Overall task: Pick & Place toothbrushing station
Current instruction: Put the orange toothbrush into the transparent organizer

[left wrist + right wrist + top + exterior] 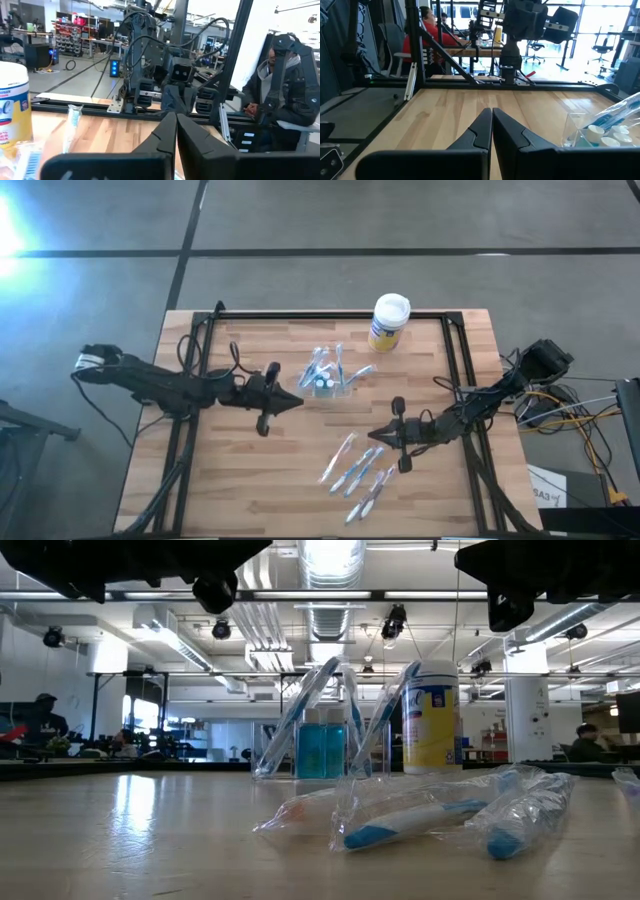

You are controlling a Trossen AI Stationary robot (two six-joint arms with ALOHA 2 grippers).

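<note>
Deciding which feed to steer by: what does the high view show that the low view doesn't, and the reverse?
Only the high view shows both grippers in full: left gripper beside the toothbrushing station, right gripper by the wrapped toothbrushes, both shut. Only the low view shows the brushes leaning upright in the station, with people in the room behind. Both show the yellow canister and the table.

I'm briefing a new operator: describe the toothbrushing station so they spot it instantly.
On the wooden table, look near the middle, just in front of the yellow canister with a white lid. The small clear plastic holder stands there; unlike the bagged toothbrushes lying flat nearby, its brushes stand upright.
</note>
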